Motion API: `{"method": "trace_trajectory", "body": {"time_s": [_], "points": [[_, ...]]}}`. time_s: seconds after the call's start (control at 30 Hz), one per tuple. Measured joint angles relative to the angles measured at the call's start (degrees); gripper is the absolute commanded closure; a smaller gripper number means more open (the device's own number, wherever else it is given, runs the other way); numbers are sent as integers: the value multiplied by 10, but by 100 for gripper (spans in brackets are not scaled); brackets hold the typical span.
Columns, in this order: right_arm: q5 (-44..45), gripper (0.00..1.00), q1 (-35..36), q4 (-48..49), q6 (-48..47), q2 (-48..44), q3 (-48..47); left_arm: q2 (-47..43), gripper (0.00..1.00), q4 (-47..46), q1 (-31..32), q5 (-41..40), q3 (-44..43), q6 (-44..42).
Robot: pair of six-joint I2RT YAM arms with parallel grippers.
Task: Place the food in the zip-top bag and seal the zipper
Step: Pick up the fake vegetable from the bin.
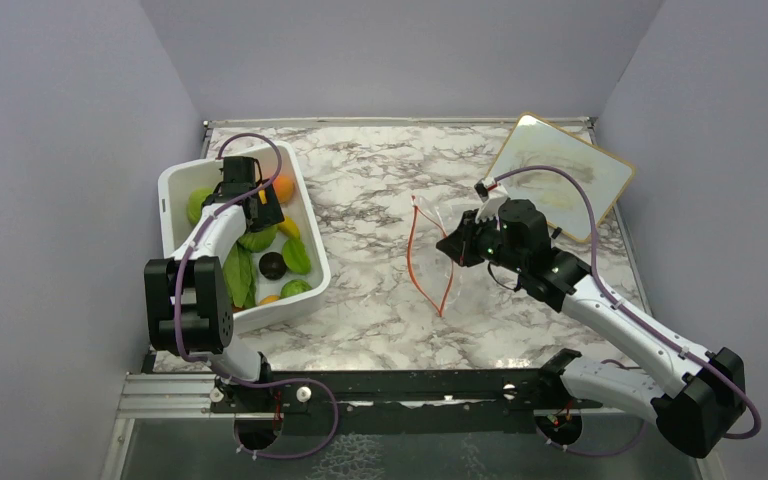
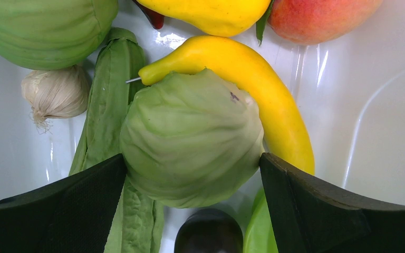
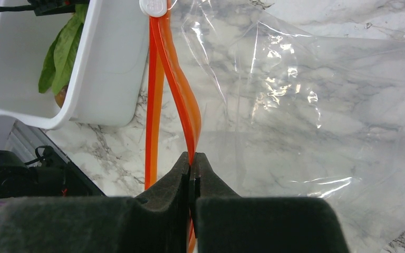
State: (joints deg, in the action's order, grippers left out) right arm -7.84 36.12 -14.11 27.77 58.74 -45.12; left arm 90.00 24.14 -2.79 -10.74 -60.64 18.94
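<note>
Left gripper (image 2: 192, 161): jaws wide around the green cabbage (image 2: 190, 132).
Right gripper (image 3: 191, 158): clamped on the zipper (image 3: 182, 89).
Risk: my squeeze could pop the round cabbage sideways.

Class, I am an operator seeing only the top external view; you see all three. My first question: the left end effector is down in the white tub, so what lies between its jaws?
Observer: A round pale green vegetable, flanked by the open jaws of the left end effector.
Operator: And on the other side, is anything held?
Observer: The right end effector is shut on one strip of the zipper; the other strip passes outside the jaws.
Operator: Any food I miss?
Observer: A garlic bulb.
</note>
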Motion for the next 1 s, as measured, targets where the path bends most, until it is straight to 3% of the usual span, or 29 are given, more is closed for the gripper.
{"method": "trace_trajectory", "body": {"time_s": [0.13, 0.27, 0.47, 1.0], "points": [[-5, 99, 0, 0, 0, 0, 0, 1, 13, 0, 0, 2, -1, -1], [-6, 99, 0, 0, 0, 0, 2, 1, 31, 1, -1, 3, -1, -3], [-6, 99, 0, 0, 0, 0, 3, -7, 46, 4, -1, 4, 0, 0], [-30, 99, 0, 0, 12, 2, 3, -143, 54, 24, -1, 29, 31, 19]]}}
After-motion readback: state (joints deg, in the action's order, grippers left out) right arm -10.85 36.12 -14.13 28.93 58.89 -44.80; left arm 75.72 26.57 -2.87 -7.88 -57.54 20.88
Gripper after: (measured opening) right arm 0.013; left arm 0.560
